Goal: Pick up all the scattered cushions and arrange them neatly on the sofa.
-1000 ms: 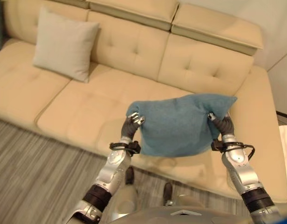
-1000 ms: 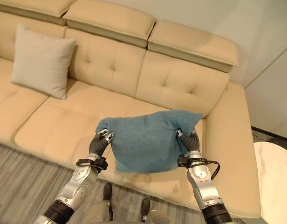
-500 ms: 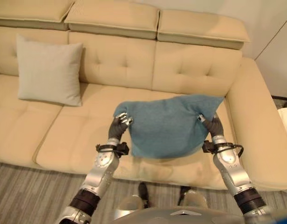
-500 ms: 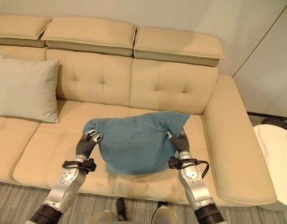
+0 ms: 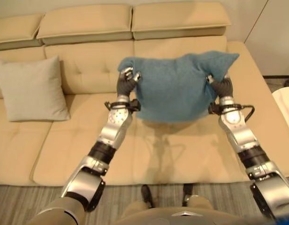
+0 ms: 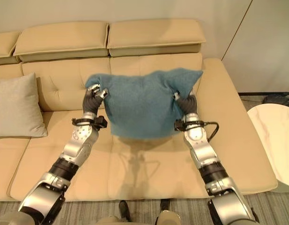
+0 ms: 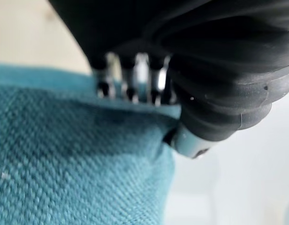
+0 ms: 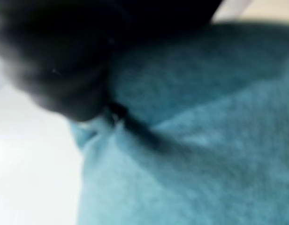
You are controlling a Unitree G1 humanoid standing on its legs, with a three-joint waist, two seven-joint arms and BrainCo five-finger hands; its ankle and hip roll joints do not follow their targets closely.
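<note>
Aloft, blue cushion pinched by both hands' fingers over sofa (grey cushion well left).

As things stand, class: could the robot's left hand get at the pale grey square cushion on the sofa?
Probably not: the left hand and right hand both grip the teal fabric cushion; the pale grey square cushion leans well aside.

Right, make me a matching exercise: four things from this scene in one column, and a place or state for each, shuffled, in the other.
Things:
1. blue cushion
2. beige cushion
3. left hand
4. round white table

Places or states:
A. leaning on the sofa backrest, to the left
B. beside the sofa's right end
C. held up over the seat between both hands
D. gripping the blue cushion's left corner

Pairs: 1-C, 2-A, 3-D, 4-B
</note>
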